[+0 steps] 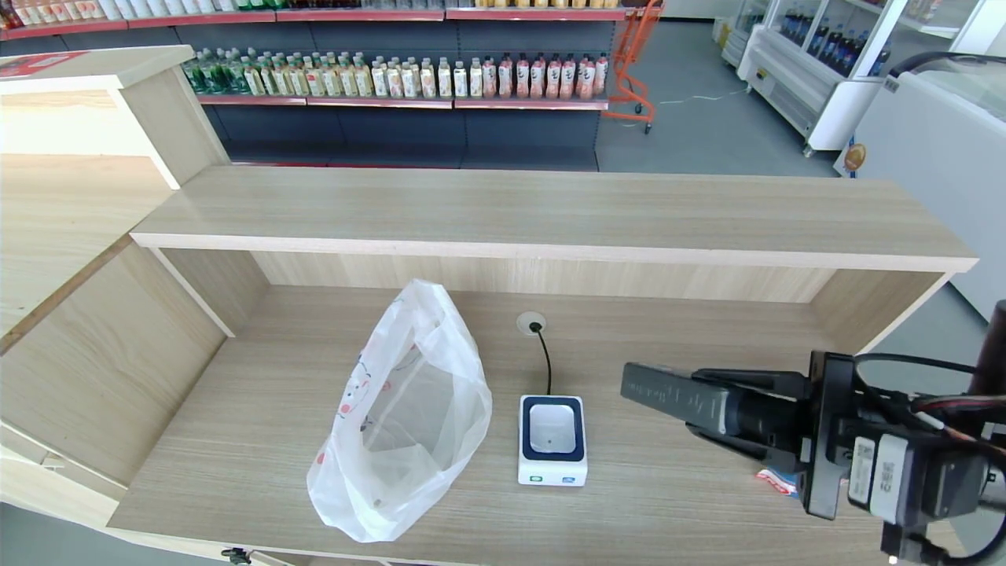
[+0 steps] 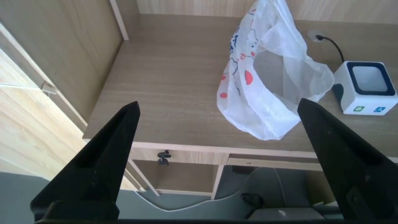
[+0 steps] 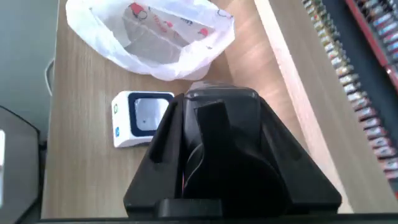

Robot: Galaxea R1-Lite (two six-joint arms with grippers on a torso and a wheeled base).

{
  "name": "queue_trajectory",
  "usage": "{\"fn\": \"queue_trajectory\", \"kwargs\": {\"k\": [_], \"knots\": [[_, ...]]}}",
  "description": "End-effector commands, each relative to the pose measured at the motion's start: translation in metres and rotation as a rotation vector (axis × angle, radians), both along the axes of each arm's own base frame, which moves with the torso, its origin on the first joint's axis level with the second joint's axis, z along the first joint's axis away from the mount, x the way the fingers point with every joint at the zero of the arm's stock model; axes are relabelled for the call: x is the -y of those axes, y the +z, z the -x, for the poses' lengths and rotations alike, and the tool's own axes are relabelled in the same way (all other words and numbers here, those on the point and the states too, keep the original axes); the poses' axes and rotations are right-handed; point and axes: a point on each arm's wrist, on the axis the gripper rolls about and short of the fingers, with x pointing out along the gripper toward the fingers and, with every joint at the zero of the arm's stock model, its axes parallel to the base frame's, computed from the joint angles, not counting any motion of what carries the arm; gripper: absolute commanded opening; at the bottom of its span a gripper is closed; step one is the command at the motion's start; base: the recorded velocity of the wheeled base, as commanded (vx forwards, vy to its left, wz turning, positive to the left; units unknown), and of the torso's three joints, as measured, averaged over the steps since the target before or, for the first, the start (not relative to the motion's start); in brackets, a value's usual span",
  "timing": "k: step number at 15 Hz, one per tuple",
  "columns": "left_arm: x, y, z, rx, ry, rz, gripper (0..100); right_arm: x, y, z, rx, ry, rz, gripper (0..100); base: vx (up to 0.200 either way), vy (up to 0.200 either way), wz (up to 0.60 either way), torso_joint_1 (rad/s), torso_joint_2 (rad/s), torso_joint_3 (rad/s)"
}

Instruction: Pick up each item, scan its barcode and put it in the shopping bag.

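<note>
A translucent white shopping bag (image 1: 401,417) with red print lies open on the wooden counter (image 1: 676,503); it also shows as the bag (image 2: 267,81) and the bag (image 3: 161,37). Just right of it stands the white barcode scanner (image 1: 552,439), screen up, also seen as the scanner (image 2: 367,87) and the scanner (image 3: 142,118). My right gripper (image 1: 668,405) hovers above the counter to the scanner's right, pointing at it, shut on a dark item (image 3: 214,137). My left gripper (image 2: 217,171) hangs open and empty in front of the counter, back from its edge and the bag.
A small red, white and blue packet (image 1: 776,479) lies on the counter under my right wrist. A black cable (image 1: 545,358) runs from the scanner to a hole at the back. A raised ledge (image 1: 550,212) and side walls box in the counter.
</note>
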Motion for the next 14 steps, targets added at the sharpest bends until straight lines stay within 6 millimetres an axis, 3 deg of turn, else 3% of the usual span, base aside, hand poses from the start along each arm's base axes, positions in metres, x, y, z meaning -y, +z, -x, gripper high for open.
{"fn": "queue_trajectory", "kwargs": {"k": [1, 5, 7, 10, 14], "knots": [[0.0, 0.0, 0.0, -0.001, -0.001, 0.0, 100, 0.037, 0.001, 0.001, -0.309, -0.264, -0.224, 0, 0.0, 0.0, 0.0, 0.0, 0.0, 0.0], [0.0, 0.0, 0.0, -0.001, 0.001, 0.0, 100, 0.052, -0.035, -0.044, -0.857, -0.525, -0.534, 0, 0.0, 0.0, 0.0, 0.0, 0.0, 0.0], [0.0, 0.0, 0.0, 0.001, 0.001, 0.0, 100, 0.034, -0.045, -0.056, -1.1, -0.518, -0.649, 0, 0.0, 0.0, 0.0, 0.0, 0.0, 0.0], [0.0, 0.0, 0.0, -0.001, 0.001, 0.0, 100, 0.006, -0.063, -0.071, -1.285, -0.503, -0.65, 0, 0.0, 0.0, 0.0, 0.0, 0.0, 0.0], [0.0, 0.0, 0.0, 0.001, -0.001, 0.0, 100, -0.015, -0.083, -0.098, -1.334, -0.488, -0.603, 0, 0.0, 0.0, 0.0, 0.0, 0.0, 0.0]]}}
